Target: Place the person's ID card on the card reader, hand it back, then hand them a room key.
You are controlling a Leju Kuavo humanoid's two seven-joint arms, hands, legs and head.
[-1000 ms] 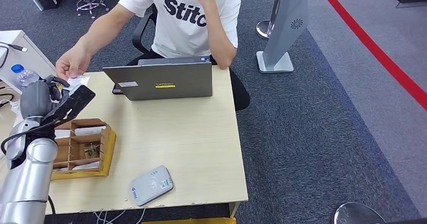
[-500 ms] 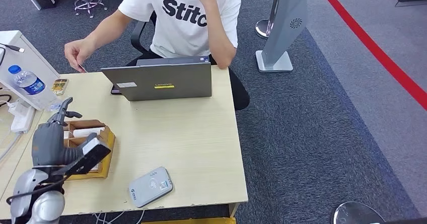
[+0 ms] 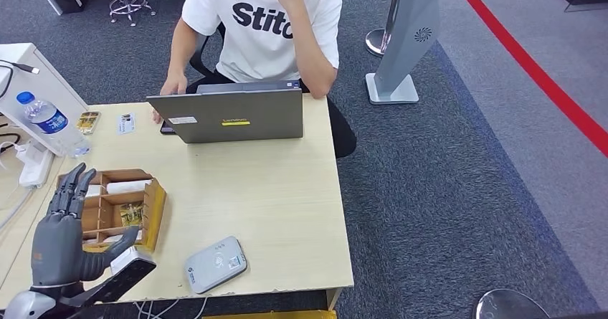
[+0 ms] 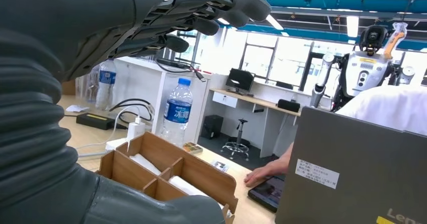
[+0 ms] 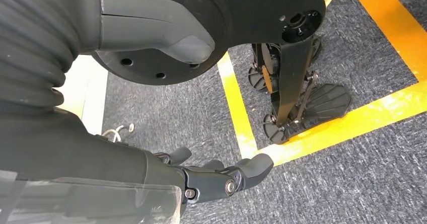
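I see a laptop point(image 3: 228, 115) and water bottle point(image 3: 51, 123) on the surface point(image 3: 272, 197). My left robot hand point(image 3: 61, 236) is spread, empty, beside the wooden organizer point(image 3: 118, 210); the ID card point(image 3: 127, 122) lies well beyond it, the card reader point(image 3: 214, 263) nearby.

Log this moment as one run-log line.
left hand: open, above wooden compartment box | right hand: hanging, empty | grey card reader: bare

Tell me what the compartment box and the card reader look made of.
Compartment box: thin plywood or fibreboard, unfinished matte; pale brown faces with slotted dividers.
Card reader: probably moulded plastic, smooth light grey shell with rounded corners and printed markings.
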